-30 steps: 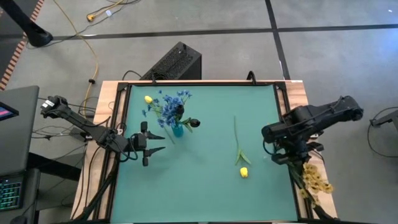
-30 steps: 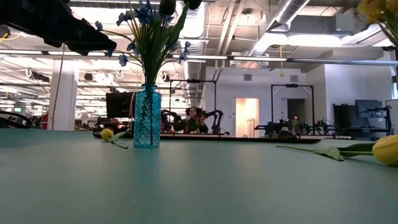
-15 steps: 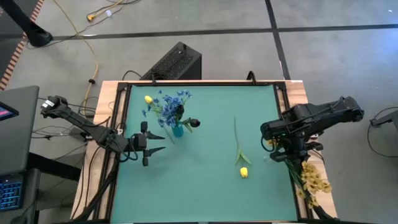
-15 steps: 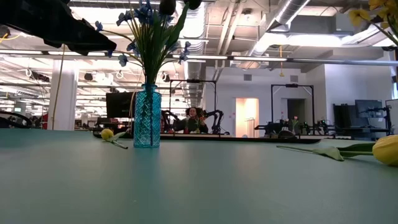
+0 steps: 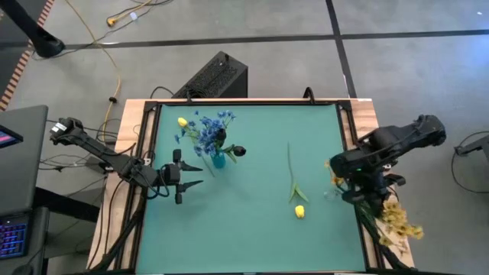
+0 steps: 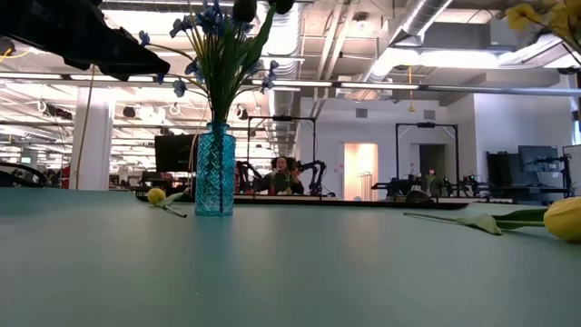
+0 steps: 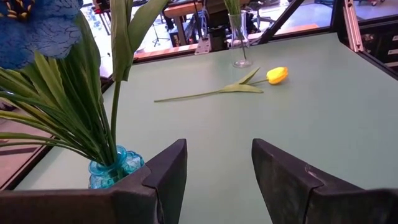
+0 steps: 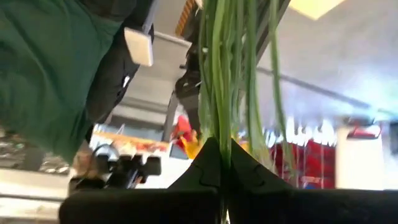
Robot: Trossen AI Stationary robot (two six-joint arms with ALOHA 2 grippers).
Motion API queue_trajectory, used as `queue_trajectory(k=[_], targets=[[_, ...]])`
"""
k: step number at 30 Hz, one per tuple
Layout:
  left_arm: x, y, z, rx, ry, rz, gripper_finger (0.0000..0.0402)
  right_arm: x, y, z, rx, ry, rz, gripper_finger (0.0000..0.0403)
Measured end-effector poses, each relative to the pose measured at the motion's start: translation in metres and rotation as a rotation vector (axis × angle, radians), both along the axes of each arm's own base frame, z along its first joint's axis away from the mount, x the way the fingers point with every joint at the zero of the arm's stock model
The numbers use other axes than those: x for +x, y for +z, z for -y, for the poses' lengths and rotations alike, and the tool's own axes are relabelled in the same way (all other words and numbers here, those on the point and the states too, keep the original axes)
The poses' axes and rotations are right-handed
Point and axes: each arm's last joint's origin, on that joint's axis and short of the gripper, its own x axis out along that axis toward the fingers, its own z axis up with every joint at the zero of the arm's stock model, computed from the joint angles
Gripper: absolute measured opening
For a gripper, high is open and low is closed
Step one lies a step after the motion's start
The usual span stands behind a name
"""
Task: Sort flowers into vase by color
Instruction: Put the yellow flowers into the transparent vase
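Observation:
A blue glass vase [image 5: 218,160] [image 6: 215,173] [image 7: 112,169] stands left of the table's middle, holding blue blossom sprigs [image 5: 206,130] and a dark bud [image 5: 239,150]. A small yellow bud [image 5: 182,121] [image 6: 156,195] lies beyond it. A yellow tulip [image 5: 299,211] [image 7: 277,75] lies right of centre, its stem pointing toward the far edge. My left gripper [image 5: 191,174] [image 7: 214,168] hovers open just left of the blue vase. My right gripper [image 5: 353,191] [image 8: 224,158] is at the table's right edge, shut on a yellow-orange sprig [image 5: 399,221] [image 6: 526,14]. My right gripper pinches the yellow-orange sprig by its bundle of thin green stems [image 8: 224,121] between the two shut fingers. The sprig is lifted clear of the table. Its blossoms [image 5: 401,223] reach out past the table's right edge toward the near side.
A clear glass vase [image 7: 239,40] stands near the right edge, close to my right gripper. Bare green mat [image 5: 252,221] stretches between the two arms. A black frame [image 5: 149,145] rims the table.
My right gripper has shifted a little toward the table's right edge, still shut, and the sprig's blossoms have swung farther out past that edge.

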Motion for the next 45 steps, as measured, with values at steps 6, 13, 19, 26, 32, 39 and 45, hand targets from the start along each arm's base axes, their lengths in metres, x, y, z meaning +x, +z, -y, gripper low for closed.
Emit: queue_trajectory(k=[6, 13, 19, 26, 32, 39, 45], targets=[[0.0, 0.0, 0.0, 0.001, 0.0, -0.002, 0.0171, -0.016, 0.025, -0.014, -0.143, 0.065, 0.164, 0.0024], [0.0, -0.002, 0.0, 0.002, 0.002, -0.019, 0.0171, -0.031, 0.029, -0.03, -0.256, 0.244, 0.379, 0.0024], [0.0, -0.002, 0.0, 0.001, 0.002, -0.018, 0.0171, -0.025, 0.022, -0.038, -0.51, 0.416, 0.734, 0.0024], [0.0, 0.0, 0.0, -0.024, 0.001, 0.001, 0.0171, -0.005, 0.02, -0.051, -0.657, 0.604, 1.062, 0.0024], [0.002, 0.011, 0.005, -0.061, -0.134, 0.096, 0.0171, 0.009, 0.027, -0.061, -0.709, 0.587, 1.304, 0.0024], [0.012, 0.026, 0.019, -0.057, -0.414, 0.292, 0.0171, 0.028, 0.049, -0.07, -0.936, 0.531, 1.684, 0.0028], [0.038, 0.027, 0.035, 0.092, -0.49, 0.464, 0.0171, 0.049, 0.058, -0.077, -1.261, 0.652, 1.863, 0.003]])
